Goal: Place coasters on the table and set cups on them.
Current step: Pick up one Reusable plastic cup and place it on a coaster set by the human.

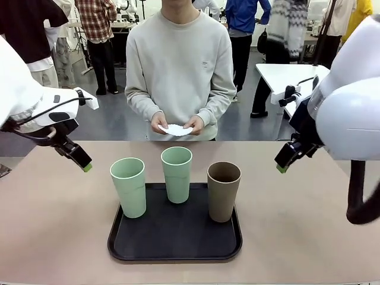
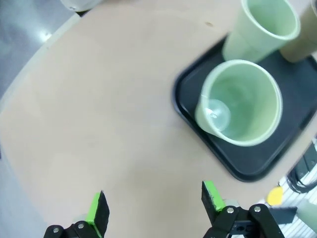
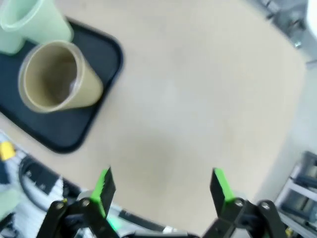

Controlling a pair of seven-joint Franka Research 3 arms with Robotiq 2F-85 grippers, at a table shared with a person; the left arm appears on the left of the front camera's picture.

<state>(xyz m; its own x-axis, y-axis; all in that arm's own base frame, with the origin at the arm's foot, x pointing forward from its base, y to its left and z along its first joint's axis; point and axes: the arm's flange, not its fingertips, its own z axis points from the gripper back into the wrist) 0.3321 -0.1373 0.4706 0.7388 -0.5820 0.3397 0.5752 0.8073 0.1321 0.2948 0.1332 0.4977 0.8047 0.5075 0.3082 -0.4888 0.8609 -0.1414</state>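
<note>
Left tool [image 1: 85, 165] wide open, empty, hanging above bare counter [image 1: 53, 237]. Right tool [image 1: 281, 166] also spread wide, gripping nothing. Black tray [image 1: 172, 244] on counter between two tools, lower down. Three cups upright on it: mint cup [image 1: 128, 187] nearest left tool, just inward of it; second mint cup [image 1: 177, 174] farther back, midway between tools; brown cup [image 1: 223, 191] nearest right tool. Cups apart from both tools. Coasters [image 1: 176, 129] well beyond both tools, past far counter edge, white bundle in person's hands [image 1: 196, 124]; count unclear.
</note>
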